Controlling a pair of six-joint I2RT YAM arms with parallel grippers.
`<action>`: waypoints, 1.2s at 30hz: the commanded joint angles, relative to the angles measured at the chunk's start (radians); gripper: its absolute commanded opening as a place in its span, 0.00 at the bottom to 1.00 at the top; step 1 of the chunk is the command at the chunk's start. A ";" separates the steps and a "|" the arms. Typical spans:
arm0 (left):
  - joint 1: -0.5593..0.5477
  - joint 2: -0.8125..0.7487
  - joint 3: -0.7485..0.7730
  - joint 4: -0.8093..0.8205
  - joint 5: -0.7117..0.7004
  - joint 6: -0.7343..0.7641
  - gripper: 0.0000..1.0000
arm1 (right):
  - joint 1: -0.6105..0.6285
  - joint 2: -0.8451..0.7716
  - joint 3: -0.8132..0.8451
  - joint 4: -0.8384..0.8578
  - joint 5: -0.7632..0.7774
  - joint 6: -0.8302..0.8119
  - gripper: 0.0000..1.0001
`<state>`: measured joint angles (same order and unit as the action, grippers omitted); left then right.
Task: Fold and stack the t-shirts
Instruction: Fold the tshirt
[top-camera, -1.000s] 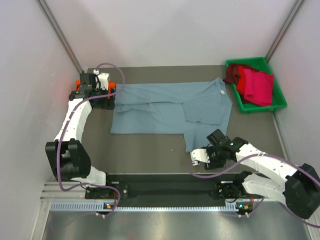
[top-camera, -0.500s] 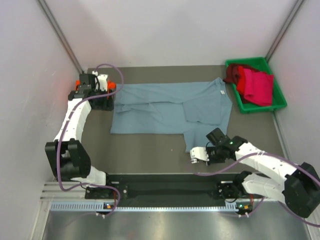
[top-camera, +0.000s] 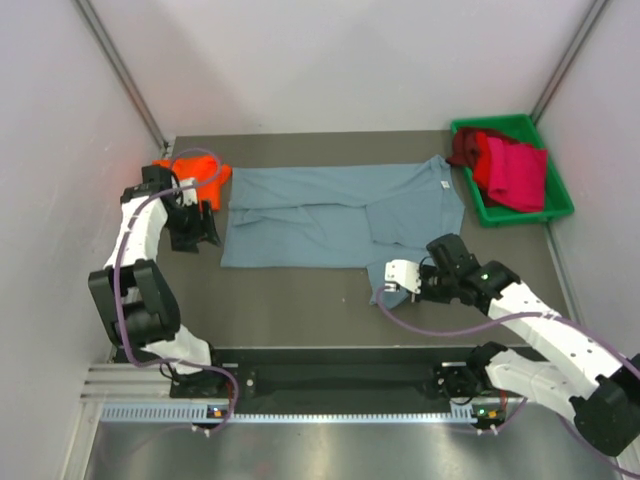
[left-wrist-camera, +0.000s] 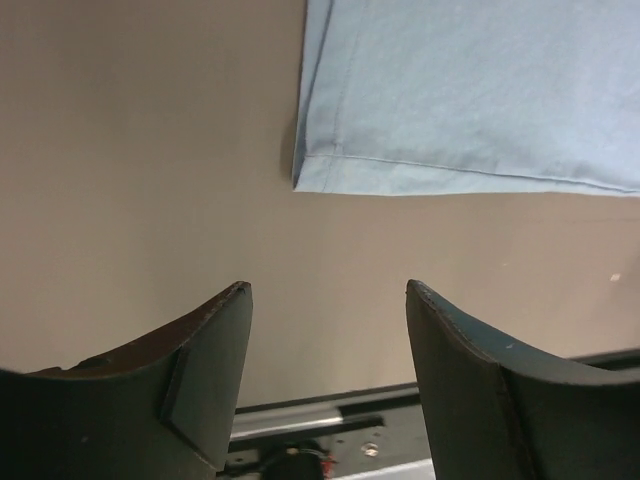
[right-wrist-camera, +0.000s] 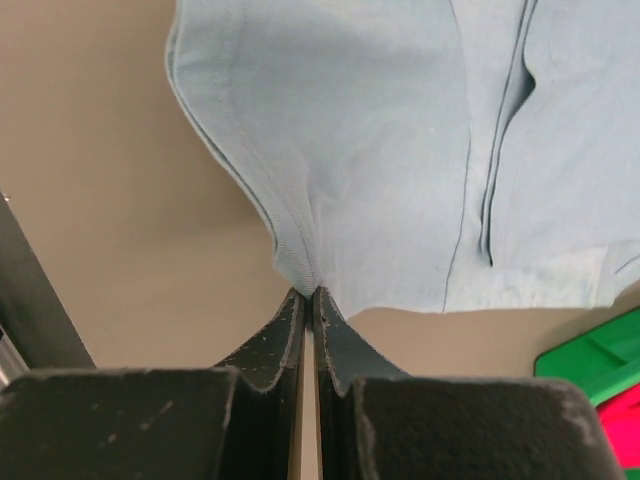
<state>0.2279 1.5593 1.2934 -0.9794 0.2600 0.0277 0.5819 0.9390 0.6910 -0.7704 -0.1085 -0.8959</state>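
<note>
A large slate blue-grey t-shirt (top-camera: 330, 212) lies spread flat across the middle of the table. My right gripper (top-camera: 393, 289) is shut on the edge of the shirt's near right part, pinching the cloth (right-wrist-camera: 380, 150) at the fingertips (right-wrist-camera: 312, 292). My left gripper (top-camera: 203, 236) stands open over bare table just left of the shirt's left edge; the shirt's corner (left-wrist-camera: 460, 100) lies ahead of the jaws (left-wrist-camera: 328, 300), apart from them. An orange-red t-shirt (top-camera: 200, 171) lies bunched at the back left. Crimson t-shirts (top-camera: 510, 168) sit in the bin.
A green plastic bin (top-camera: 555, 208) stands at the back right, its corner (right-wrist-camera: 600, 355) showing in the right wrist view. Pale walls close in the table on three sides. The arms' black base rail (top-camera: 330, 365) runs along the near edge.
My right gripper has shut on the blue-grey shirt's edge and drawn it slightly toward the back. My left arm has swung from the back left corner toward the near side, uncovering the orange-red shirt.
</note>
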 joint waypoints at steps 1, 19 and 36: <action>0.056 0.059 -0.017 -0.021 0.122 -0.064 0.68 | -0.020 -0.003 0.045 0.013 0.013 0.009 0.00; 0.108 0.383 0.126 -0.019 0.232 -0.037 0.59 | -0.108 -0.014 0.027 0.062 -0.002 0.055 0.00; 0.105 0.492 0.190 -0.027 0.278 -0.037 0.43 | -0.159 0.047 0.041 0.112 -0.010 0.048 0.00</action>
<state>0.3313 2.0411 1.4441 -0.9897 0.5060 -0.0235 0.4374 0.9756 0.6960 -0.7006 -0.1032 -0.8516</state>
